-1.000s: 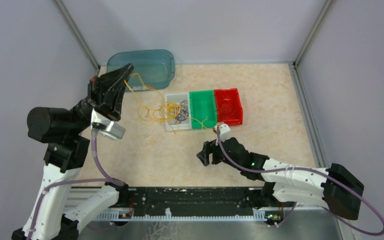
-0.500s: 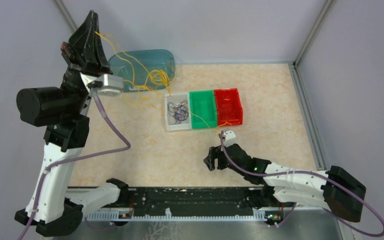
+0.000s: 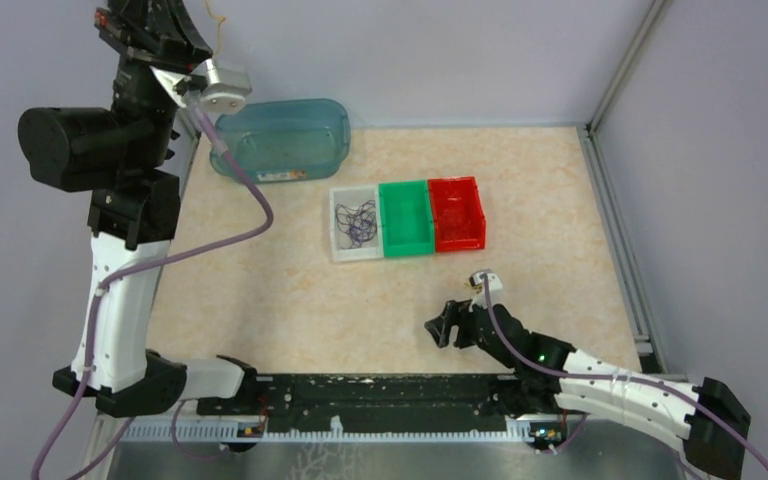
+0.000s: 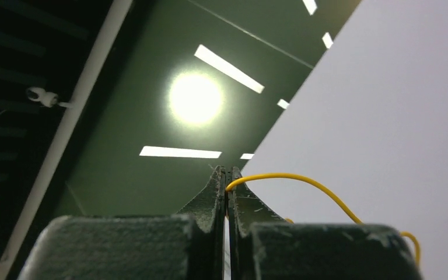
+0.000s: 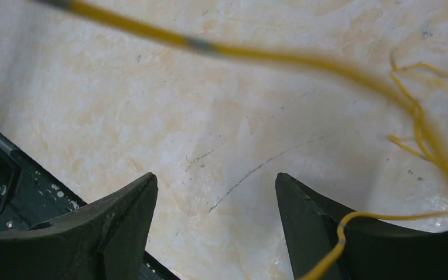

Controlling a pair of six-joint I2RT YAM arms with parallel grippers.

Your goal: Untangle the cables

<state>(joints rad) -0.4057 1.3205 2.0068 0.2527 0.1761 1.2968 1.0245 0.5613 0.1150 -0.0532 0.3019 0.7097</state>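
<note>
Yellow cable (image 4: 303, 177) in upraised left claw (image 4: 227, 172)

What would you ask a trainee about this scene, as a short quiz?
1. True or false: the left pincer is shut on a yellow wire.
2. Which tray holds the purple wires: A clear, B green, C red?
3. Fill in one word: the right pincer is ____.

Key: 1 true. 2 A, the clear tray. 3 open.
</note>
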